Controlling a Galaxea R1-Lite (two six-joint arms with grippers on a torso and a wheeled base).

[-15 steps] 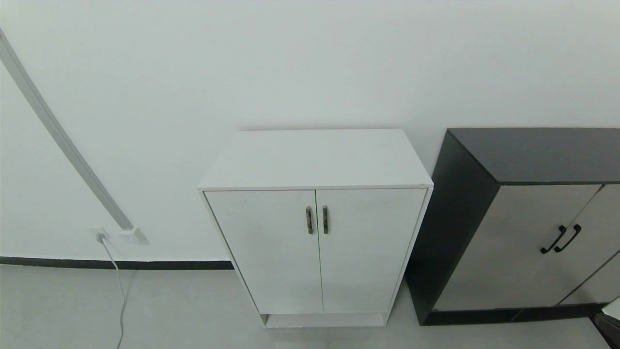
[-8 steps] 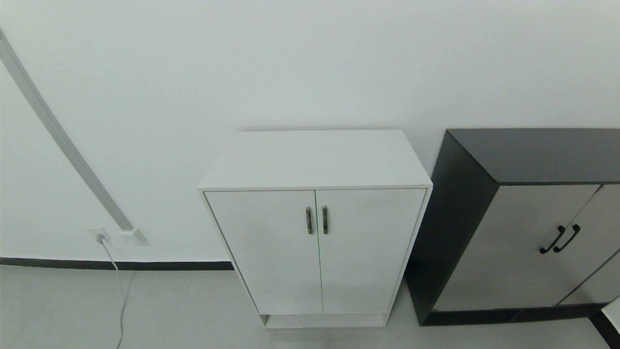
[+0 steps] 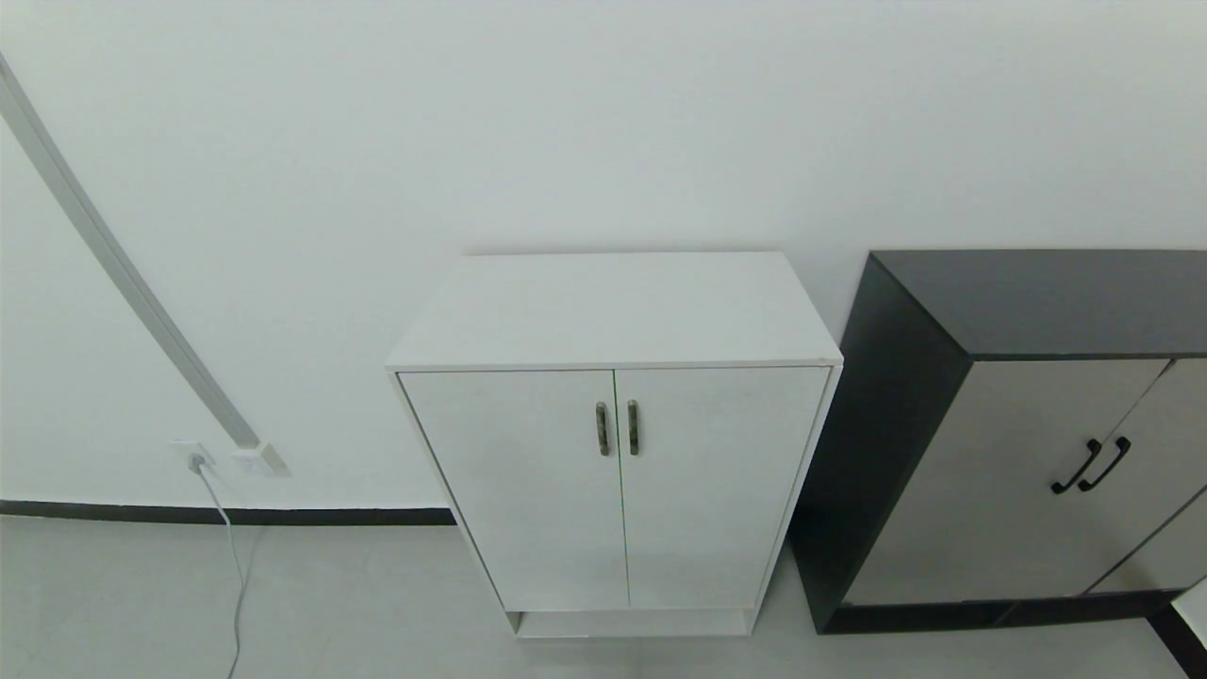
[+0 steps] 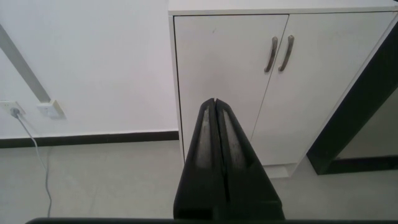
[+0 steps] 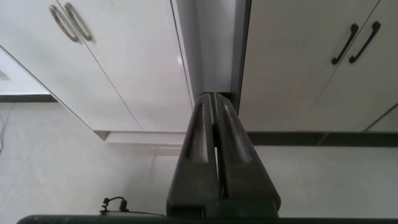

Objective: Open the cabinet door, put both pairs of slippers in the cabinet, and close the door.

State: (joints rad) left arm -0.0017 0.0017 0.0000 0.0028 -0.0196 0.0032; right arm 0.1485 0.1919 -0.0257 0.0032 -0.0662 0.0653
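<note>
The white cabinet (image 3: 613, 311) stood on the floor (image 3: 377, 604) against the wall (image 3: 603, 123), just beside a black cabinet (image 3: 952, 396). Both its doors were shut, and the left-door handle (image 3: 602, 428) and right-door handle (image 3: 633, 427) hung upright side by side at the middle seam. The left jaws and the right jaws were each pressed closed on nothing, well apart from the doors. Each door looked a stiff, light hinged panel, probably best taken by pinching its slim bar handle at mid-height and pulling in an arc, since the smooth metal might slip.
</note>
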